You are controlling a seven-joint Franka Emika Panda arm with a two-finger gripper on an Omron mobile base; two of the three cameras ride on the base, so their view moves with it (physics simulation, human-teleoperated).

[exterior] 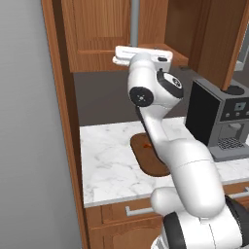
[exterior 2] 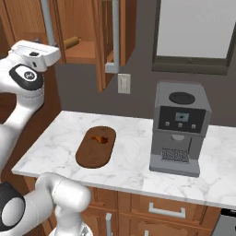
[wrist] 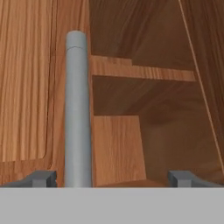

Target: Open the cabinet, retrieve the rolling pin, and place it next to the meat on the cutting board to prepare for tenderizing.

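Hand view: gripper (wrist: 112, 178) has jaws wide apart w/ nothing held, so move left till door handle (wrist: 78, 109) sits between them.

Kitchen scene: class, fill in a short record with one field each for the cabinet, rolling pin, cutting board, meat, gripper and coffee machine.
cabinet: wall cabinet with a door swung open, silver bar handle close in front of the hand
rolling pin: lying on the shelf inside the cabinet
cutting board: dark oval board flat on the marble counter
meat: small orange piece on the board
gripper: open, holding nothing, raised at the cabinet
coffee machine: grey, on the counter, apart from the board
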